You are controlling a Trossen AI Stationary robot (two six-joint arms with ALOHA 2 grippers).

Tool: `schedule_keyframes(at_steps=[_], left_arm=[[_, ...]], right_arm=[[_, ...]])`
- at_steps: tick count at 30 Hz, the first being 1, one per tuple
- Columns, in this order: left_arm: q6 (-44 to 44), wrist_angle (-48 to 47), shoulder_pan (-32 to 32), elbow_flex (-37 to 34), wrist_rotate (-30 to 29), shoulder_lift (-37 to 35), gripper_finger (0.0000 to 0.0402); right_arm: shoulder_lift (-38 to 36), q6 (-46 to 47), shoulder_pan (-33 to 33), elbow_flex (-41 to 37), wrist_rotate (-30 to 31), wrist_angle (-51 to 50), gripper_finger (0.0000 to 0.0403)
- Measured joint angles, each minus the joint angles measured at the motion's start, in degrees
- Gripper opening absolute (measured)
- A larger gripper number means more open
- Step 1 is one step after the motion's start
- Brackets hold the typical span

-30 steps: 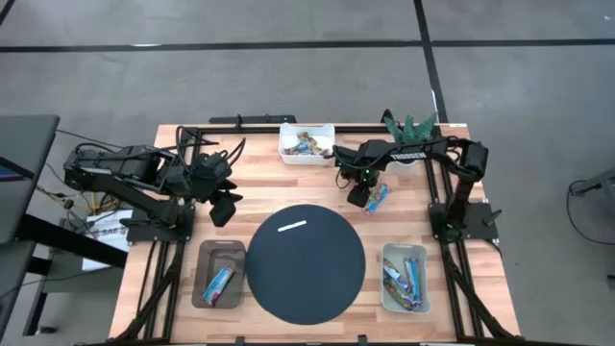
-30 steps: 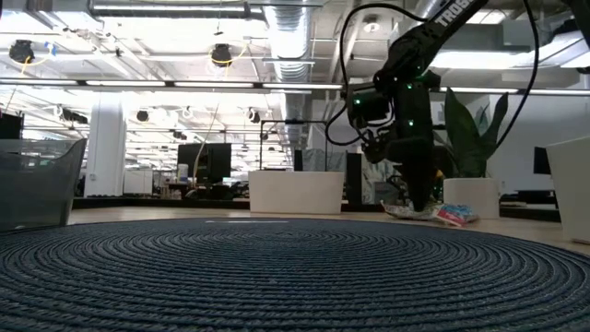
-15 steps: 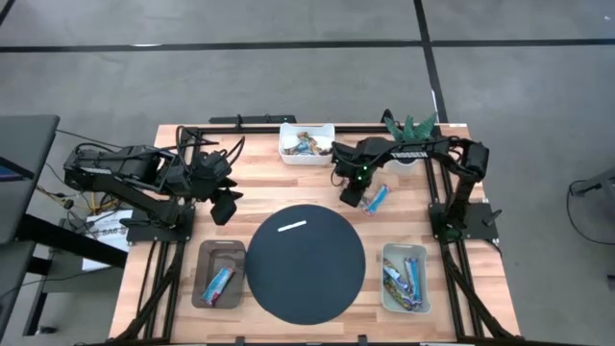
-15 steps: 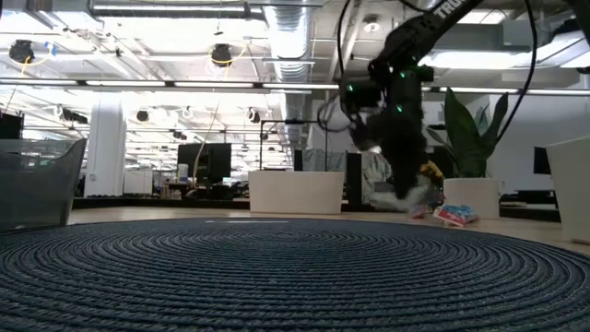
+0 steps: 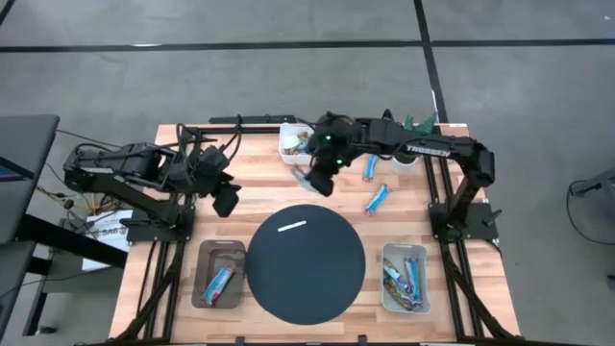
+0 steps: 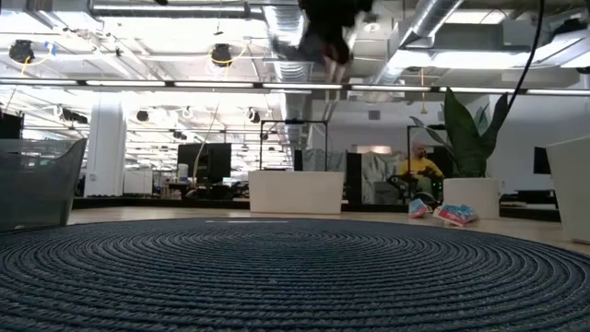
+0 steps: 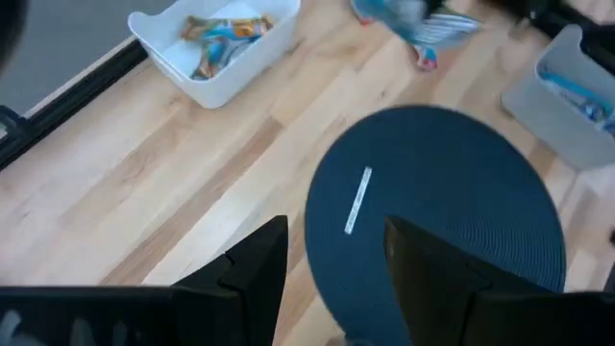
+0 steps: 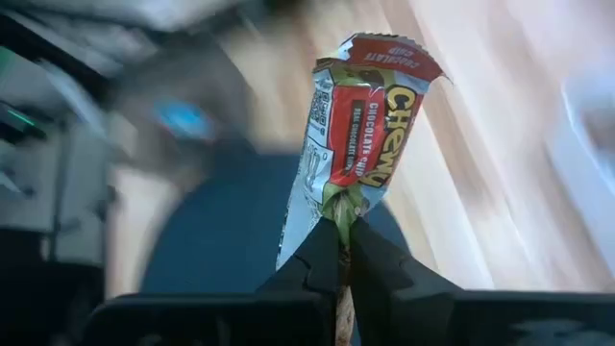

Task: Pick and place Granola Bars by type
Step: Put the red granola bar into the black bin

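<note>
My right gripper (image 5: 320, 181) hangs high over the table between the white far bin (image 5: 327, 131) and the dark round mat (image 5: 306, 264), shut on a granola bar (image 8: 360, 135) with a red label and silver foil. Two blue bars (image 5: 378, 199) (image 5: 370, 168) lie flat on the wood to its right. At the table's left my left gripper (image 7: 332, 264) waits open over the wood, nothing between its fingers. In the low view the right gripper (image 6: 323, 28) is a blur at the top. My right gripper pinches the bar between its two fingertips (image 8: 322, 252). The rest of the bar stands out beyond the fingertips, in line with them. The bar is lifted clear of the table.
The white far bin holds several bars (image 7: 226, 34). A grey bin (image 5: 217, 252) at the near left holds a blue bar (image 5: 219, 282). A bin (image 5: 384, 288) at the near right holds several bars. A white strip (image 5: 292, 226) marks the mat. A plant (image 5: 411, 125) stands at the far right.
My right gripper has shut on a bar lying beside the blue ones, risen high with it and swung toward the table's left, ending near the white far bin. The bar has gone from the wood to hanging clear in the fingers. The two blue bars stay on the table.
</note>
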Motion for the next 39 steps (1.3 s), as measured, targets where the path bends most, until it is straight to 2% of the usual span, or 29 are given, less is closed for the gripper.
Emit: schedule_keyframes(at_steps=[7,15,24,32,35,39], left_arm=[[2.8,11.7,2.8,0.0,-3.7,0.0,0.0167],[10.6,29.4,6.6,0.0,-1.5,1.9,0.0167],[11.9,34.4,10.0,0.0,3.3,4.6,0.0173],[13.3,37.8,11.0,0.0,2.8,5.9,0.0173],[13.5,37.7,11.0,0.0,2.5,5.9,0.0157],[13.4,37.6,11.0,0.0,2.5,5.9,0.0107]], right_arm=[[-0.1,3.0,3.7,9.4,0.1,7.8,0.0001],[0.0,3.9,4.0,11.1,0.8,10.6,0.0001],[0.0,3.6,4.0,11.1,2.0,14.2,0.0001],[0.0,3.6,3.9,11.1,2.0,15.3,0.0000],[0.0,3.6,3.9,11.1,2.0,15.3,0.0000],[0.0,3.6,3.9,11.1,1.9,15.4,0.0000]])
